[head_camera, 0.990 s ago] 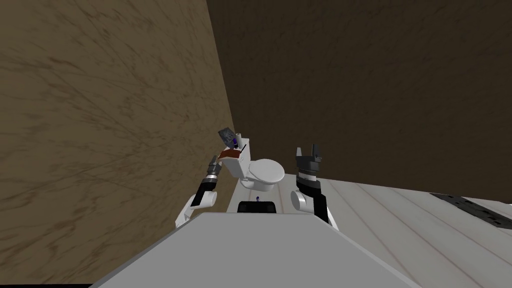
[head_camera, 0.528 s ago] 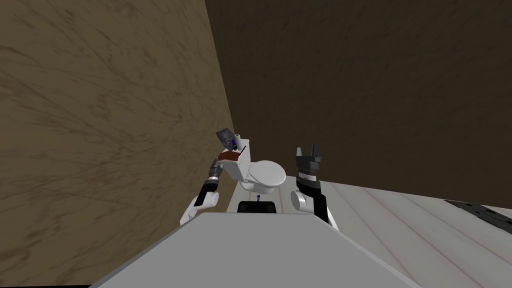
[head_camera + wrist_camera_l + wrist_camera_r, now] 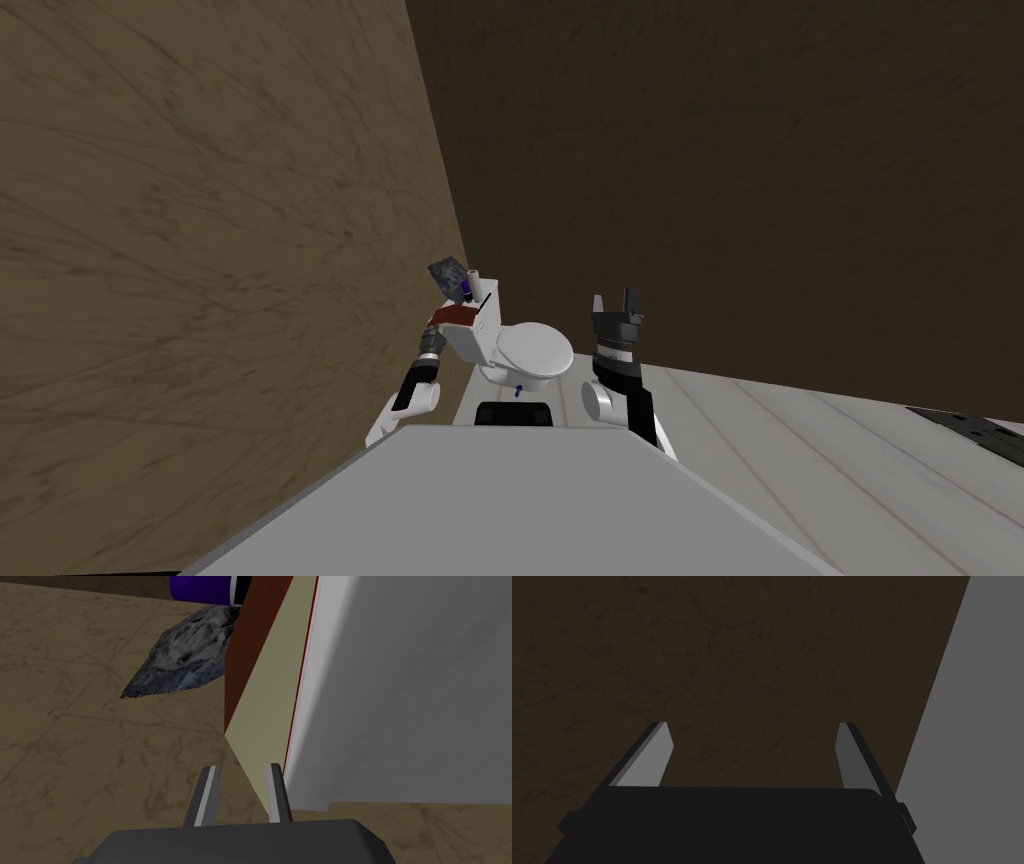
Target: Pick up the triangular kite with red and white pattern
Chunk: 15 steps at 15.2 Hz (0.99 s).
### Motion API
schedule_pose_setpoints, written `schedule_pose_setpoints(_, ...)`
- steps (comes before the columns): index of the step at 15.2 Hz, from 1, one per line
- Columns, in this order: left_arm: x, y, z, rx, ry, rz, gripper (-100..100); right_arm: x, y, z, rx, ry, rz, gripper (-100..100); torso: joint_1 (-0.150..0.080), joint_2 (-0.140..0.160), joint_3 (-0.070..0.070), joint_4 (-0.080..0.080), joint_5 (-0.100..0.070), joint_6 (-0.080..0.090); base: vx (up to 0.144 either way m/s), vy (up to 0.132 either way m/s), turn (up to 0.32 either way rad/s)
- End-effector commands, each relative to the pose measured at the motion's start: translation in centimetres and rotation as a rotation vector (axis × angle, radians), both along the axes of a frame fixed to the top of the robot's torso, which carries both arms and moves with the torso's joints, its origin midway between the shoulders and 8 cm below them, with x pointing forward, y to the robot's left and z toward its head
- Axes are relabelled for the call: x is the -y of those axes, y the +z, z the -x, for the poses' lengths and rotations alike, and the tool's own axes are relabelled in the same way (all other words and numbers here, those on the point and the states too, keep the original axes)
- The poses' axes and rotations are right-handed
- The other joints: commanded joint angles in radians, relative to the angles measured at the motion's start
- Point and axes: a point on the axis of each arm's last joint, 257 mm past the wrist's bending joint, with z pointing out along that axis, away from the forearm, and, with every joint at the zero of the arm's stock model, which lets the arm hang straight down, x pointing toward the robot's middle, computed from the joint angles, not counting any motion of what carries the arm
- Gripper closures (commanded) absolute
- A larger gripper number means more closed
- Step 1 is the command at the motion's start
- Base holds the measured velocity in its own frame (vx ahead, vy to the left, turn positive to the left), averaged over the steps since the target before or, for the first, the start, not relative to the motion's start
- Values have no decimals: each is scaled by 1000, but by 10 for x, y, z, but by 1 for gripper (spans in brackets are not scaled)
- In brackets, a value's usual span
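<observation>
Left end effector (image 3: 241, 768) narrowed onto a corner of the triangular red and cream kite (image 3: 272, 707), kite lying atop the white toilet tank (image 3: 400, 701), right end effector (image 3: 753, 724) wide open, empty.

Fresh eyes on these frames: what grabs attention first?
The white toilet in the corner of the brown walls, with a red and cream kite at the left end of its tank. The left pincer has its fingers close together around the kite's pale corner, with a grey crumpled lump beyond. The right pincer is raised beside the bowl, open.
</observation>
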Motion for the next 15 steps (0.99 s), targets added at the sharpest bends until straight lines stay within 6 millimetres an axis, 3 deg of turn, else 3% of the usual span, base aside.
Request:
schedule_pose_setpoints(1,0,0,0,0,0,0,100,0,0,0,0,0,0,0,0,0,0,0,0,0,0,0,0)
schedule_pose_setpoints(4,0,0,0,0,0,0,100,0,0,0,0,0,0,0,0,1,1,0,0,0,0,0,0)
schedule_pose_setpoints(5,9,-3,-2,10,-19,-4,-100,0,0,0,0,0,0,0,0,2,1,0,0,0,-12,54,-89)
schedule_pose_setpoints(15,43,-13,-7,47,-94,-13,-100,0,0,0,0,0,0,0,11,1,0,0,3,2,-43,130,-100)
